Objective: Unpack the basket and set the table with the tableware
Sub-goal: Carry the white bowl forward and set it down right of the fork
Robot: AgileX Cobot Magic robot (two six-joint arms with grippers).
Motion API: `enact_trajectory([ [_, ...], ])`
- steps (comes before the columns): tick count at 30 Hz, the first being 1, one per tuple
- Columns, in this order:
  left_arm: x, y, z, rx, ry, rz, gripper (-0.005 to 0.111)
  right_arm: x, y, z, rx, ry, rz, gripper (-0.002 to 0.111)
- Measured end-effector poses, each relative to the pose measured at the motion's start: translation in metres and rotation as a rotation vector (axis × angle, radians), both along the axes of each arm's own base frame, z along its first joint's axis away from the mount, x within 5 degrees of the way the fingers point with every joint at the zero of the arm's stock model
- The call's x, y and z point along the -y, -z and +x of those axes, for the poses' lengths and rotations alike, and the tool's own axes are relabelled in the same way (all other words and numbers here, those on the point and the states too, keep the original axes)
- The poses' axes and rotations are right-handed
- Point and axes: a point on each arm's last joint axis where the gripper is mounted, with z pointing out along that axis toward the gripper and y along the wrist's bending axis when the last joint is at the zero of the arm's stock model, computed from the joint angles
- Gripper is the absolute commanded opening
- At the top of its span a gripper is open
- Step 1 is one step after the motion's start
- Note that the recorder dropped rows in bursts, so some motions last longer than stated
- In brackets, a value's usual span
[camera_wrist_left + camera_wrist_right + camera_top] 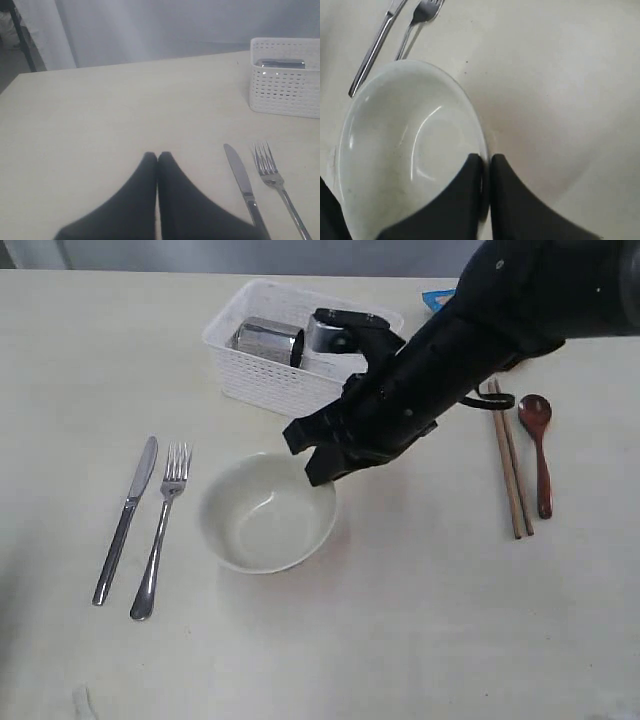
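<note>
Right wrist view gives the clearest look at the grip: the thin rim of the pale bowl point(405, 135) is pinched between the two fingers of the right end effector point(485, 159). The end effector is closed narrow on the rim, one finger inside the bowl and one outside. In the exterior view this pinch is seen at the end of the dark arm. The bowl seems to be coming down over the counter point(420, 640), between the fork point(160, 530) and the chopsticks point(510, 475), so a letting go and a lift away are judged to come next. From the end effector the bowl spreads toward the fork. The white basket point(260, 380) lies the other way, behind the arm, and a steel cup point(268, 340) is seen in it. The right arm is the nearer one to both. The left end effector point(158, 156) is shown only in the left wrist view. It is closed with nothing in it, near the knife point(242, 182). The reddish-brown spoon point(540, 450) is seen in the exterior view alone.
</note>
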Motion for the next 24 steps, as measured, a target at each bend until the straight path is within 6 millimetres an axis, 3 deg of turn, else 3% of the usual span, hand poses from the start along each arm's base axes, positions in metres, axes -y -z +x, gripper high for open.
enact_trajectory([
  [7, 0.000, 0.000, 0.000, 0.000, 0.000, 0.000, 0.000, -0.010, 0.009, -0.013, 0.014, -0.021, -0.006, 0.000],
  [19, 0.000, 0.000, 0.000, 0.000, 0.000, 0.000, 0.000, -0.007, 0.020, -0.013, 0.054, 0.014, -0.031, 0.000],
  [22, 0.000, 0.000, 0.000, 0.000, 0.000, 0.000, 0.000, -0.007, 0.027, -0.011, 0.042, 0.018, -0.044, 0.006],
  [24, 0.000, 0.000, 0.000, 0.000, 0.000, 0.000, 0.000, -0.007, 0.028, -0.011, 0.044, 0.020, -0.045, 0.018],
])
